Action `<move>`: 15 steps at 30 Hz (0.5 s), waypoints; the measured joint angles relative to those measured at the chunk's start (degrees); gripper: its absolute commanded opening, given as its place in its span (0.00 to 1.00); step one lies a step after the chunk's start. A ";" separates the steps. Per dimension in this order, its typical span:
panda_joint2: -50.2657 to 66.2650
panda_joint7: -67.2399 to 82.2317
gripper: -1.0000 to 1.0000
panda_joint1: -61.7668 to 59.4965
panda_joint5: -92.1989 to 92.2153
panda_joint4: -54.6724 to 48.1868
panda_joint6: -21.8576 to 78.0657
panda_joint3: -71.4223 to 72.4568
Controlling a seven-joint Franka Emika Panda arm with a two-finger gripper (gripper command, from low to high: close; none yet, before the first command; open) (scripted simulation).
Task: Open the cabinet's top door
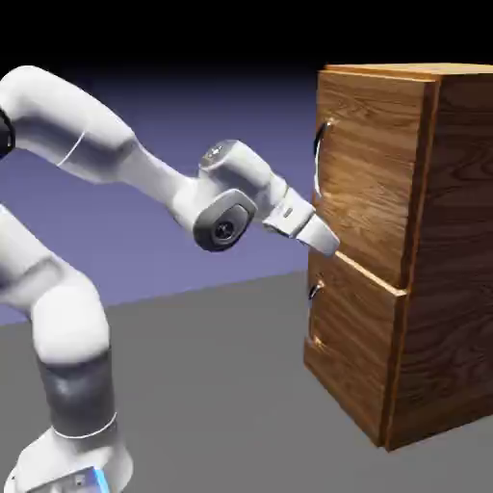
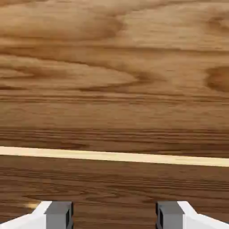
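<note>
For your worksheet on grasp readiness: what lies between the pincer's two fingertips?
Nothing is held: in the hand view, the pincer frames only the cabinet wood beyond.

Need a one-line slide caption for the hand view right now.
Open end effector facing the cabinet's wood grain, a pale seam crossing the frame; no handle visible.

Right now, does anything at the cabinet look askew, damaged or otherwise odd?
Nothing looks damaged. One oddity: the open gripper sits at the seam between the panels, well below the top door handle. The hand view shows only wood grain and the pale seam, no handle between the fingertips.
</note>
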State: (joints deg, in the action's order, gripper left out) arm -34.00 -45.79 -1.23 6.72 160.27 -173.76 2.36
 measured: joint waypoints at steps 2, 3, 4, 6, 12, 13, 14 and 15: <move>-1.00 -2.47 0.50 -1.42 4.98 -0.54 0.18 1.75; -1.50 -3.70 0.50 -2.13 7.48 -0.81 0.27 2.62; -2.00 -4.94 0.50 -2.84 9.97 -1.08 0.36 3.50; -2.99 -7.40 0.50 -4.25 14.95 -1.62 0.54 5.25; -5.99 -14.81 0.50 -8.51 29.91 -3.25 1.09 10.50; -6.48 -16.04 0.50 -9.22 32.40 -3.52 1.18 11.37; -6.98 -17.28 0.50 -9.93 34.89 -3.79 1.27 12.25; -7.48 -18.51 0.50 -10.64 37.38 -4.06 1.36 13.12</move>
State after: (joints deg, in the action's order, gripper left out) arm -41.49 -64.30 -11.86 44.11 156.21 -172.41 15.48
